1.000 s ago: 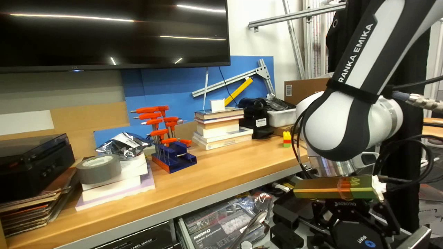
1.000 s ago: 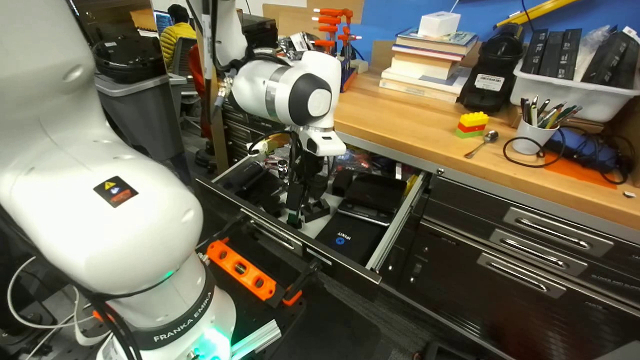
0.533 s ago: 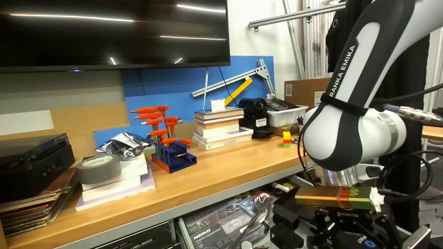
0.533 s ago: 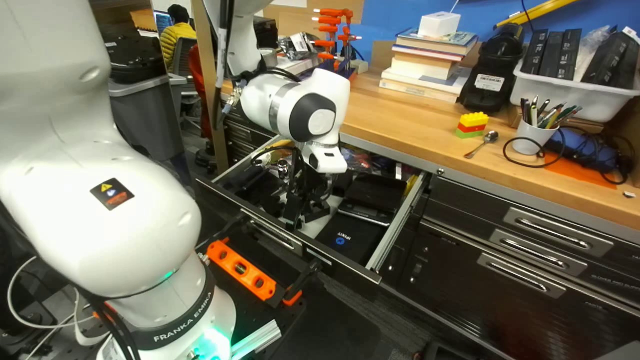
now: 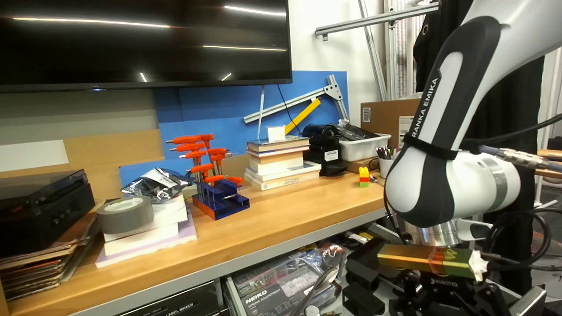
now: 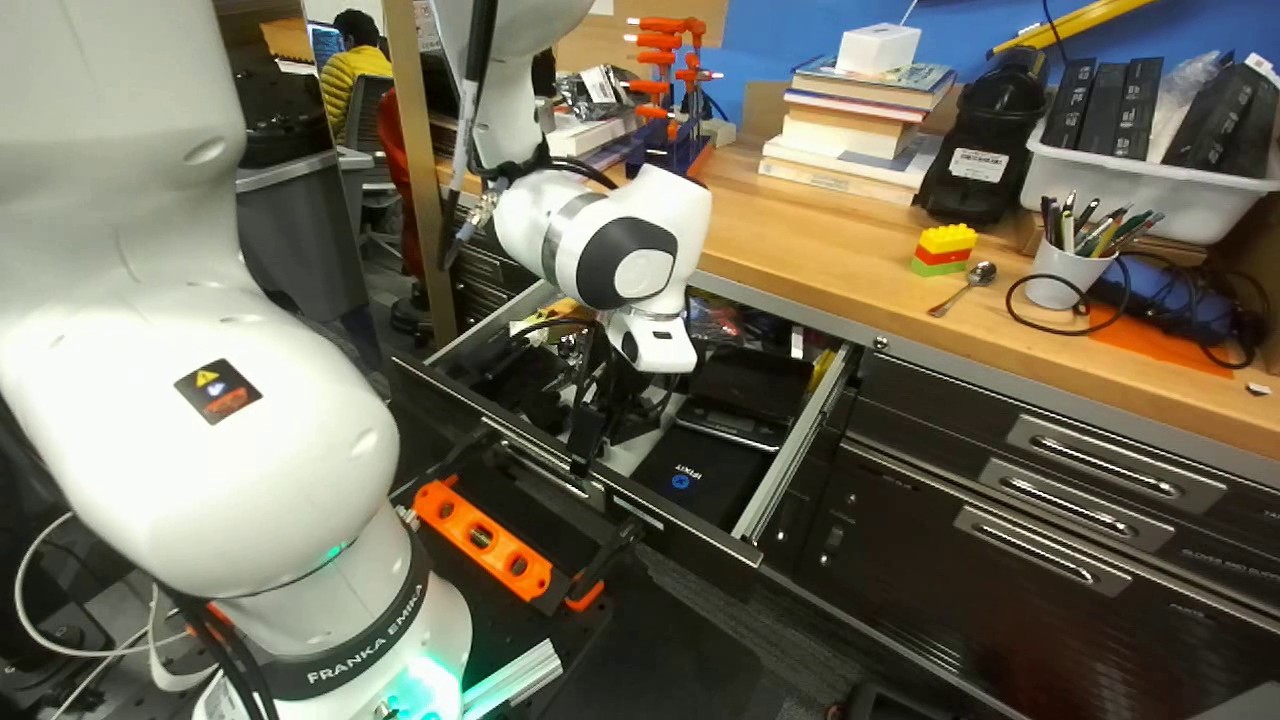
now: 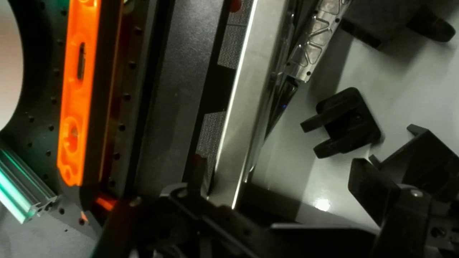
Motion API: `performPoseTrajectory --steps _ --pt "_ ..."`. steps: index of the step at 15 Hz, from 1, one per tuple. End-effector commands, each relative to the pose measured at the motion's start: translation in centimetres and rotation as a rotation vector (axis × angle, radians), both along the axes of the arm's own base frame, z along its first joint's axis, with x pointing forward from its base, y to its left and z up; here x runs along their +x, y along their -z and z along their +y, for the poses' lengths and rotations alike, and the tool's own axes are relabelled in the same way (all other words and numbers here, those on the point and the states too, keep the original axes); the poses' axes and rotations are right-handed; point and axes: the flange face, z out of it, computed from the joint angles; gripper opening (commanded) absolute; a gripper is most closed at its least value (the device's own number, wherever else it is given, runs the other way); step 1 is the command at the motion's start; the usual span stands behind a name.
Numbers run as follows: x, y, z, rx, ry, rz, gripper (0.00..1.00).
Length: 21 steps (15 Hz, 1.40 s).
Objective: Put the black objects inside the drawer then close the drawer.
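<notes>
- Wooden bench (image 5: 290, 206) set below a dark screen (image 5: 145, 48).
- White and black robot arm (image 6: 200, 450), bent down over a pulled-out drawer (image 6: 797, 440) in both exterior views.
- That drawer, under the bench top; its bar handle (image 6: 545, 467) shows on the front in an exterior view.
- Stack of books (image 6: 845, 135) on the bench, a small white box (image 6: 878, 47) on top.
- Black iFixit case (image 6: 705, 490), flat in a front corner of the drawer.
- Spring assortment box (image 5: 279, 287), also inside the drawer.
- Tool (image 7: 251, 200) low at the drawer's front, its fingers (image 7: 374, 191) spread wide apart; in the wrist view the drawer's front edge passes between them.
- Orange level (image 6: 500, 552) just outside the drawer, near the robot arm.
- Black objects (image 5: 363, 300), a pair, close together inside the drawer, near the Spring assortment box.
- Toy bricks (image 6: 943, 250) on the bench, near a spoon (image 6: 983, 274).
</notes>
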Motion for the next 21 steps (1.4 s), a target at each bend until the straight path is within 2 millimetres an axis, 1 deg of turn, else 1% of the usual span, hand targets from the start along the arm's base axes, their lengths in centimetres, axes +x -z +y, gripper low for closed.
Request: performPoseTrajectory --steps 1,5,8,10,15,17,21 --pt "0.6 0.5 -0.7 0.052 0.010 -0.075 1.00" --pt "1.6 0.1 -1.7 0.091 0.020 -0.206 1.00" --pt "2.5 -0.9 -1.5 0.110 -0.029 -0.318 1.00" --pt "2.9 -1.5 -1.0 0.121 -0.067 -0.379 1.00" --pt "5.2 -2.3 0.1 0.153 -0.150 -0.503 1.00" --pt "6.4 -2.6 0.4 0.172 -0.181 -0.542 1.00" --pt "8.9 -2.8 2.1 0.220 -0.268 -0.592 1.00"
